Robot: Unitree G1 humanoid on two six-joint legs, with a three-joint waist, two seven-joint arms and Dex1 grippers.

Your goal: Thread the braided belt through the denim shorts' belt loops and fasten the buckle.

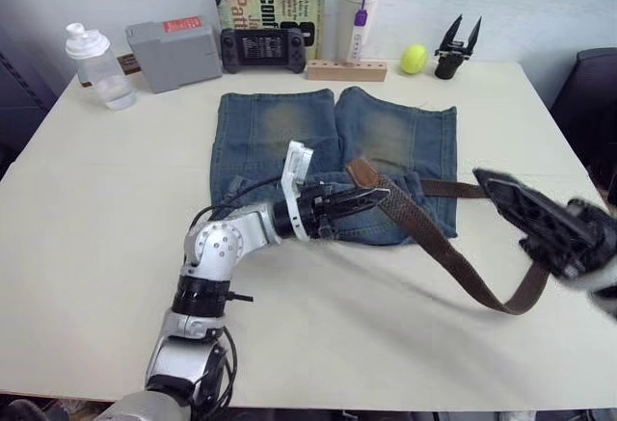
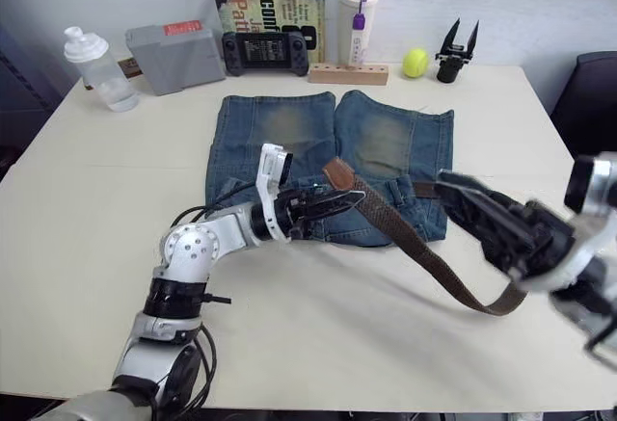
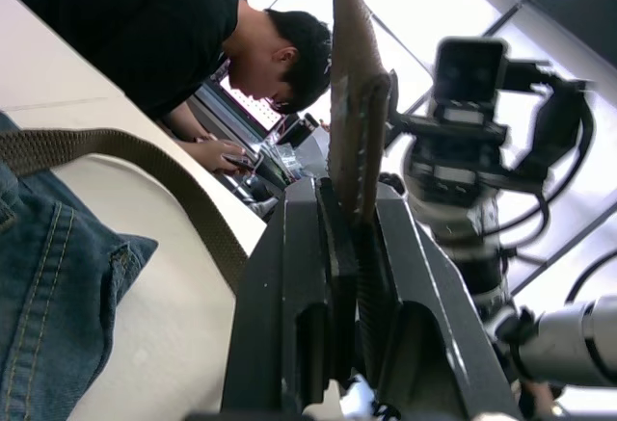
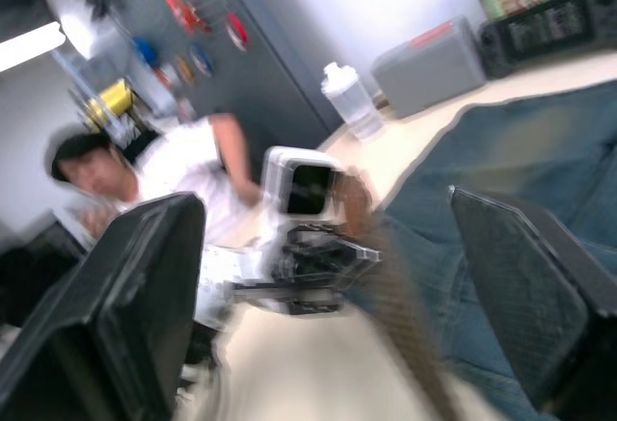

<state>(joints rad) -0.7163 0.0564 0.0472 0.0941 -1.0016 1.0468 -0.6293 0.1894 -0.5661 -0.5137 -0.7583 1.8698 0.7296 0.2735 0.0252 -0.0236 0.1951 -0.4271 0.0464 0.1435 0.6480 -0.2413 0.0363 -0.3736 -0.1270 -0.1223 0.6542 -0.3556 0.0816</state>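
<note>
The denim shorts [image 1: 280, 132] lie flat mid-table, legs pointing away, waistband on the near side. My left gripper [image 1: 379, 196] hovers over the waistband, shut on the braided belt [image 1: 434, 248] just below its tan leather end [image 1: 362, 172], which sticks up; in the left wrist view the belt [image 3: 355, 122] stands between the closed fingers. From there the belt sags in a loop off to the right and returns across the shorts [image 1: 451, 188]. My right gripper [image 1: 496, 192] is open beside that loop, right of the shorts. The buckle and belt loops are hidden.
Along the far edge stand a shaker bottle [image 1: 96, 65], grey box [image 1: 174, 53], game controller [image 1: 263, 50], book [image 1: 270, 2], tumbler [image 1: 359, 16], wooden block [image 1: 345, 70], tennis ball [image 1: 414, 58] and spare black gripper [image 1: 459, 45]. A person [image 3: 183, 45] sits nearby.
</note>
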